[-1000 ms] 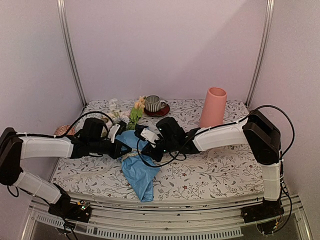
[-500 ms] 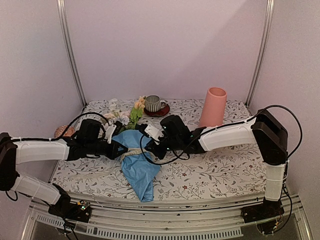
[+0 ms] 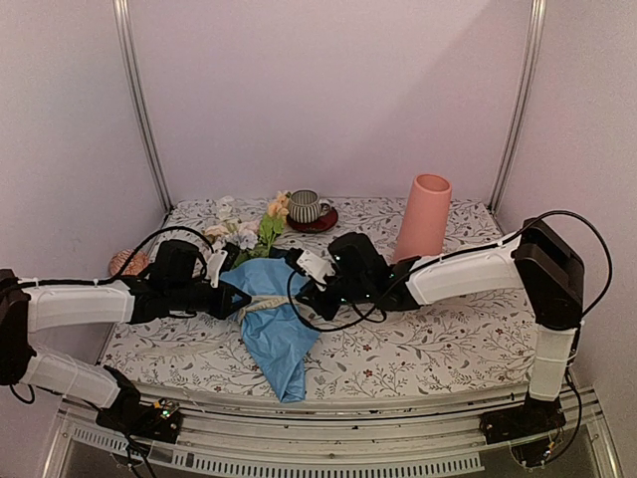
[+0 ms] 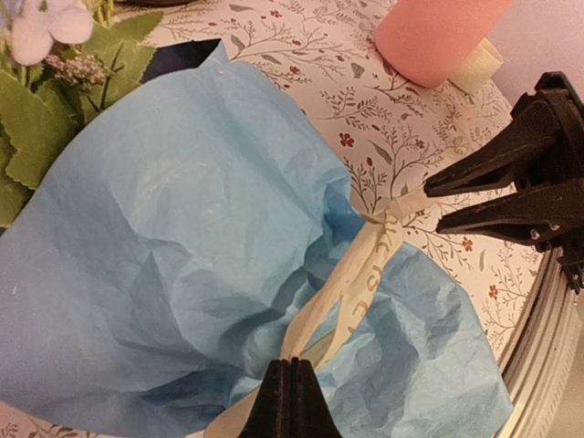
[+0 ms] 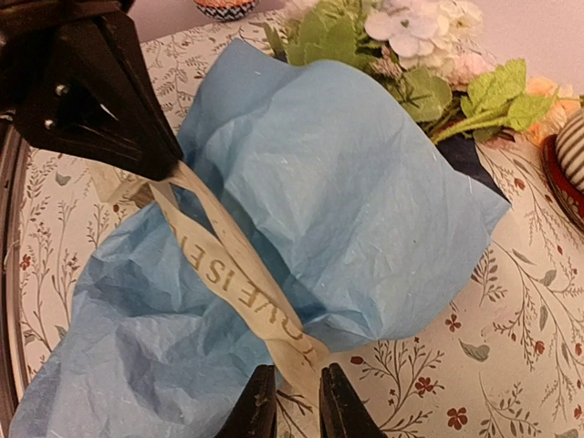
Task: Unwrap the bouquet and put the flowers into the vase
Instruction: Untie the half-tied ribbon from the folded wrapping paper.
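Pincers drawn apart | left pincer (image 4: 290, 372) clamps ribbon, right pincer (image 5: 297, 379) part open around it | bouquet (image 3: 274, 324) between them

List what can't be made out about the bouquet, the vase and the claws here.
- Stems of the flowers: hidden inside the blue paper in every view.
- Vase: left wrist view shows only its base; the top edge cuts it off.
- Ribbon lettering: right wrist view, twisted, only partly readable.
- Right claw: ribbon enters a narrow gap between its fingers; whether it touches them, unclear.
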Motion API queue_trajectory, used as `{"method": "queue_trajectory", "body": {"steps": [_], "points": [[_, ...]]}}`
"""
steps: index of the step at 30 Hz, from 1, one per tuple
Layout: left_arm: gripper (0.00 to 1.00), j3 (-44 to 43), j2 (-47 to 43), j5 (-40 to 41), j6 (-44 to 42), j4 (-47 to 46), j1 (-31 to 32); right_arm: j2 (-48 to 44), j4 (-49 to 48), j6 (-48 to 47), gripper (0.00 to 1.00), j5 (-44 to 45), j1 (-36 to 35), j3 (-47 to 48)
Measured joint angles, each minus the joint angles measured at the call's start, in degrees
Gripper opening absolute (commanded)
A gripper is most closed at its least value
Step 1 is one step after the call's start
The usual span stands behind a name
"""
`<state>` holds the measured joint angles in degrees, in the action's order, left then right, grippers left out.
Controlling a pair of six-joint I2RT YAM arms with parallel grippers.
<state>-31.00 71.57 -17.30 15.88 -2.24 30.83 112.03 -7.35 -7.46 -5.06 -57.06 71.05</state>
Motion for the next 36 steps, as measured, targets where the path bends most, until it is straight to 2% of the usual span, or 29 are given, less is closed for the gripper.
{"method": "queue_trajectory", "body": {"steps": [7, 9, 16, 22, 28, 36], "points": [[0.00, 0.00, 0.00, -0.02, 0.24, -0.04, 0.00, -0.63, -1.22, -2.75, 0.18, -4.55, -0.28, 0.44], [0.00, 0.00, 0.00, -0.02, 0.24, -0.04, 0.00, -0.63, -1.25, -4.04, 0.22, -4.92, -0.83, 1.18], [0.00, 0.00, 0.00, -0.07, 0.24, -0.04, 0.00, -0.66, -3.69, -8.02, 0.25, -4.46, -3.65, 2.60], [0.00, 0.00, 0.00, -0.17, 0.22, -0.04, 0.00, -3.93, -12.52, -10.88, 0.42, -2.62, -4.50, -4.39], [0.00, 0.00, 0.00, -0.17, 0.22, -0.04, 0.00, -4.07, -20.00, -18.08, 0.42, -2.62, -4.50, -8.20], [0.00, 0.00, 0.00, -0.20, 0.22, -0.07, 0.00, -3.21, -18.40, -24.83, 0.40, -4.22, -4.50, -5.79]]}}
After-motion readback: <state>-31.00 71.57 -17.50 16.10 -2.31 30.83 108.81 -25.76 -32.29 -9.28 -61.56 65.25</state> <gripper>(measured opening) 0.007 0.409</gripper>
